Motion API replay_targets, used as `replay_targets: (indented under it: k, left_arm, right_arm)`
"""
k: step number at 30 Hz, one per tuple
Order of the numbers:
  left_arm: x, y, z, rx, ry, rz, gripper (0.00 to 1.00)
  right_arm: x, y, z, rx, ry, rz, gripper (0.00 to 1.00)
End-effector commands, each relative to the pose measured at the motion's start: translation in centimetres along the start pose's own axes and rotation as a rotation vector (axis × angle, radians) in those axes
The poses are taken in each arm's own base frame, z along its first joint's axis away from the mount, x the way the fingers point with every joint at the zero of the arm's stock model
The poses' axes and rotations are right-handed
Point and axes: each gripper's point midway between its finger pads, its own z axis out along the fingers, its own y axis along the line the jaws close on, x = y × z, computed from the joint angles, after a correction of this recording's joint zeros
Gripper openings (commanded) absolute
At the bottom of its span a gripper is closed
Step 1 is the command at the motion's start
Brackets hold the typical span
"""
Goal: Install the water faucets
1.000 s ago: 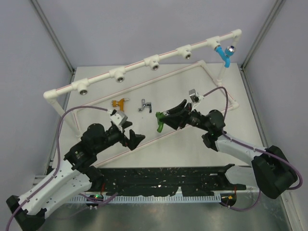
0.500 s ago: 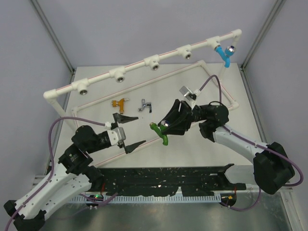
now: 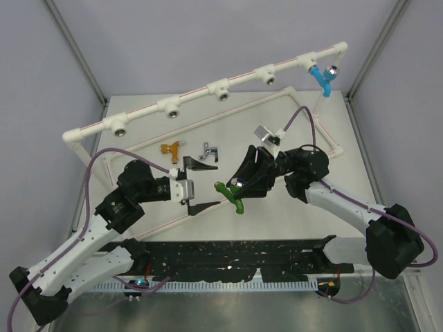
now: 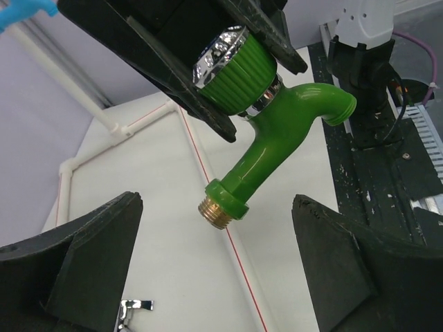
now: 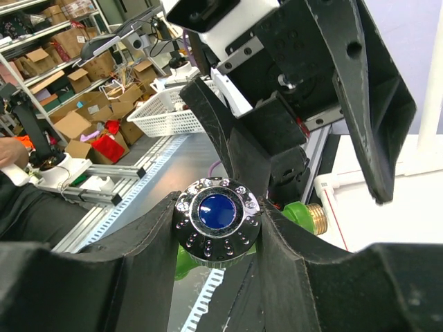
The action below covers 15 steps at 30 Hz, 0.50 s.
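Fingers (image 5: 138, 263) of your right gripper (image 3: 239, 181) clamp the green faucet (image 4: 270, 138) by its knob (image 5: 217, 220), mid-air over the table (image 3: 277, 216) | left gripper (image 3: 201, 185) gapes, flanking the brass thread (image 4: 221, 211) without contact | risk: off-centre closing twists the faucet out of the knob grip | unclear: thread's depth between your left fingers

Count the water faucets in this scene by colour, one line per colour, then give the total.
green faucet: 1
blue faucet: 1
orange-gold faucet: 1
silver faucet: 1
Total: 4
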Motion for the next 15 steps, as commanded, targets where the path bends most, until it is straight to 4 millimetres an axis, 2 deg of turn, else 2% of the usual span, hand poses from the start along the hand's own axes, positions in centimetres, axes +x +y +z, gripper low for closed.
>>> replay_targets:
  k: [1, 6, 15]
  left_arm:
    - [-1.3, -0.6, 0.5, 0.071, -0.035, 0.018, 0.92]
    - [-1.4, -1.2, 1.2, 0.123, -0.034, -0.002, 0.81]
    - [-0.1, -1.8, 2.0, 0.159, 0.017, -0.028, 0.52]
  right_arm:
    - [-2.2, 1.7, 0.5, -0.061, -0.024, -0.172, 0.05]
    - [-2.0, 1.7, 0.7, -0.068, -0.019, -0.152, 0.05]
    - [-1.9, 1.5, 0.8, -0.072, -0.013, -0.135, 0.05]
